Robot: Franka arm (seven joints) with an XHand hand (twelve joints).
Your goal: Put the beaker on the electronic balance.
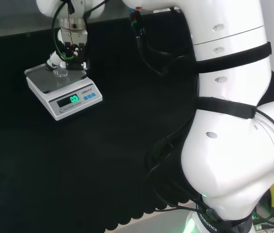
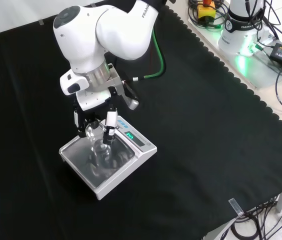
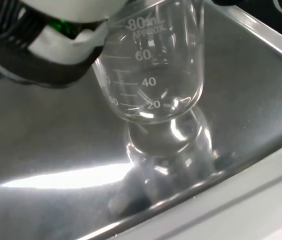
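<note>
A small clear glass beaker (image 1: 61, 73) with printed graduations stands upright on or just over the steel pan (image 2: 81, 161) of the white electronic balance (image 1: 74, 99). My hand (image 2: 95, 102) comes down from above, and its black and white fingers (image 2: 110, 122) curl round the beaker's (image 2: 101, 148) upper wall. In the wrist view the beaker (image 3: 151, 65) looks empty, and its base meets its own reflection on the pan (image 3: 56, 150). I cannot tell whether it touches the pan. Part of the hand (image 3: 46, 45) shows beside the glass.
The balance sits on the black cloth (image 2: 206, 150) at the left of the head view. The arm's white links (image 1: 234, 121) take up that view's right side. Beyond the cloth's scalloped edge in the front view lie cables and power boxes (image 2: 281, 50).
</note>
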